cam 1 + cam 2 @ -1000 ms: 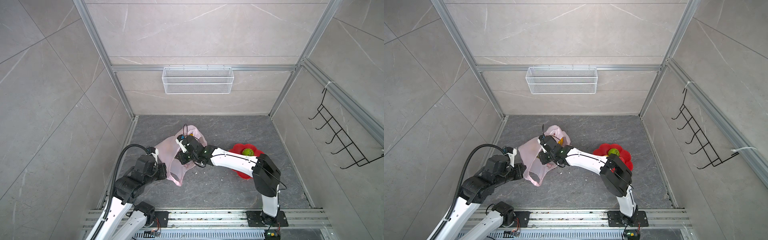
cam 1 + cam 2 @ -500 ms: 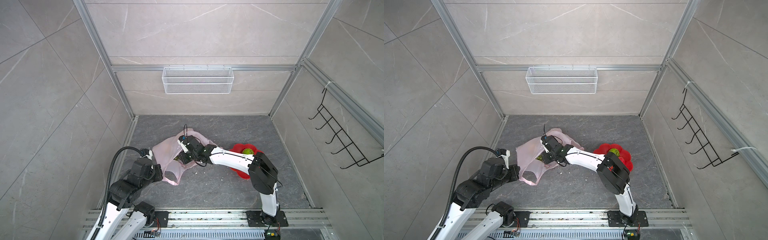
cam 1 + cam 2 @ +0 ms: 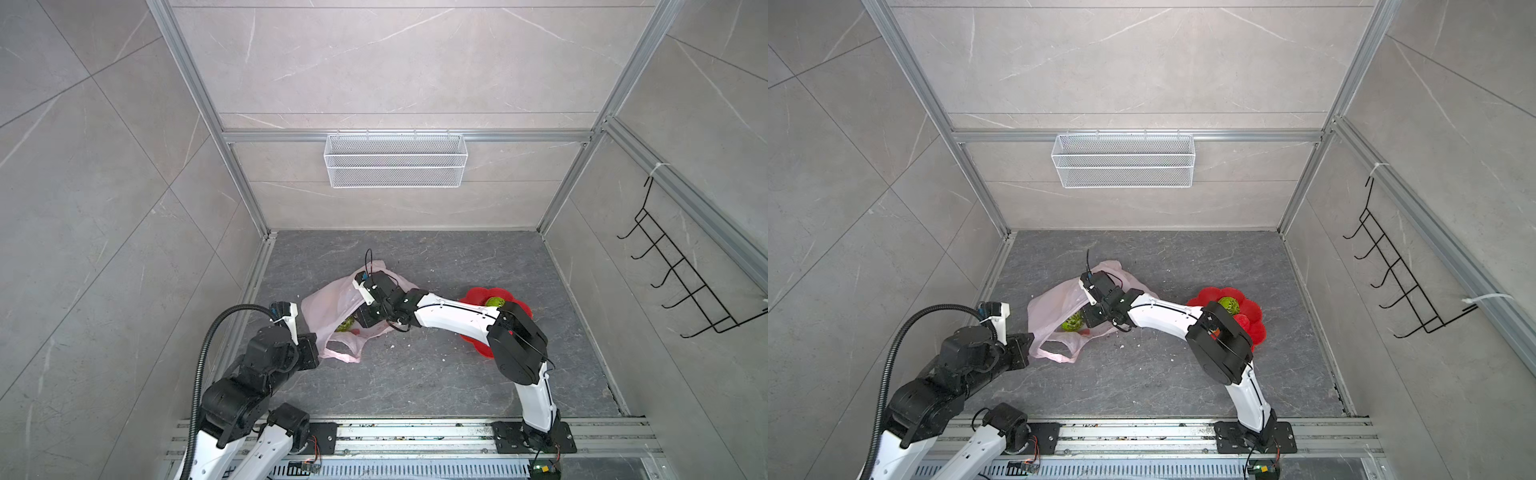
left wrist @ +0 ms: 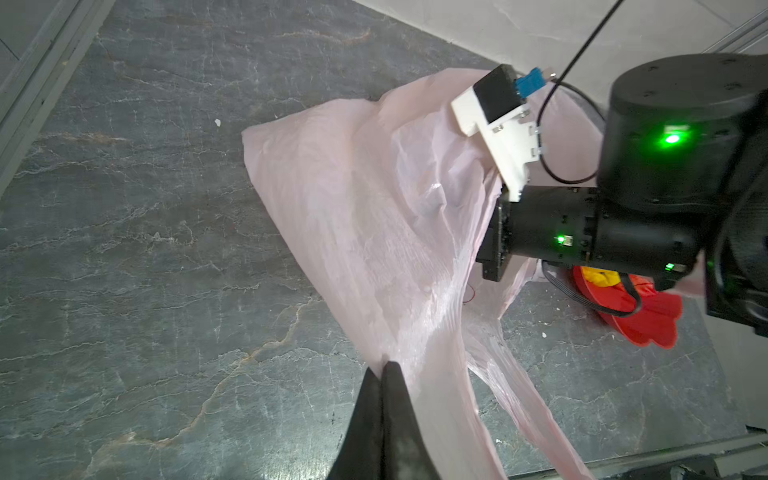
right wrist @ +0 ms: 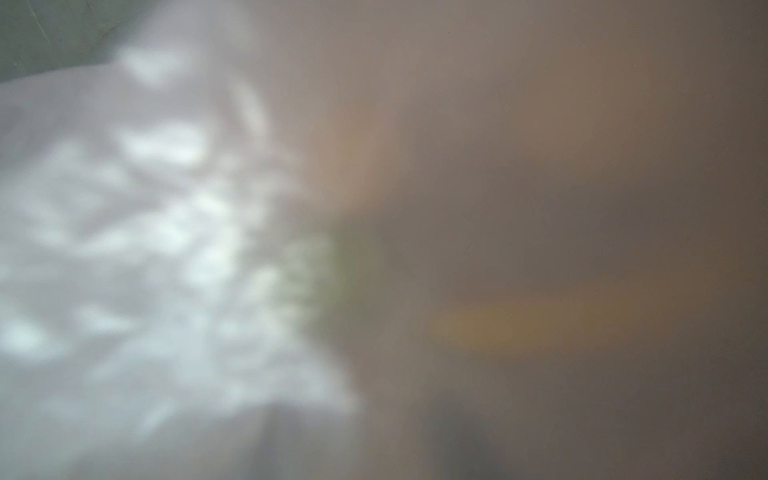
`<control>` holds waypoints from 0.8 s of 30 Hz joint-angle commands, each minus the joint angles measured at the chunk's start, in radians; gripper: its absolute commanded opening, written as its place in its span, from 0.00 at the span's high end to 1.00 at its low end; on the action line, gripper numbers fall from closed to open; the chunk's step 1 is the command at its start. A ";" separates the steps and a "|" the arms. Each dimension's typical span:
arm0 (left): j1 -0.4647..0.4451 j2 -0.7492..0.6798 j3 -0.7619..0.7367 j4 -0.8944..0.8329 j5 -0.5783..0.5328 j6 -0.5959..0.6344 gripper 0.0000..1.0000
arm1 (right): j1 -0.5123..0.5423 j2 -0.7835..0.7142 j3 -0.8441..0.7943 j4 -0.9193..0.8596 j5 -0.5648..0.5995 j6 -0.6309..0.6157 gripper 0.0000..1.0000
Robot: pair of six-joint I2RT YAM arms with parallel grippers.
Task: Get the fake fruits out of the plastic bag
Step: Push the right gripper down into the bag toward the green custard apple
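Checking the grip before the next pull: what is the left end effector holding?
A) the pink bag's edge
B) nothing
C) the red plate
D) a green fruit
A: in the left wrist view the left end effector is pinched shut on the thin film of the pink bag, well apart from the red plate.

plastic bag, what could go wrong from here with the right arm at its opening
1. The left gripper pinches only a thin edge of the plastic bag; the film could slip out or tear, letting the mouth collapse.
2. The right wrist view is blurred by film, so the right gripper, at the bag's mouth, might catch plastic along with the green ball.
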 commanded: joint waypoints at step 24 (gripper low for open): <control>-0.003 0.085 -0.035 -0.013 0.128 -0.132 1.00 | 0.026 0.145 0.208 -0.122 -0.125 0.017 0.26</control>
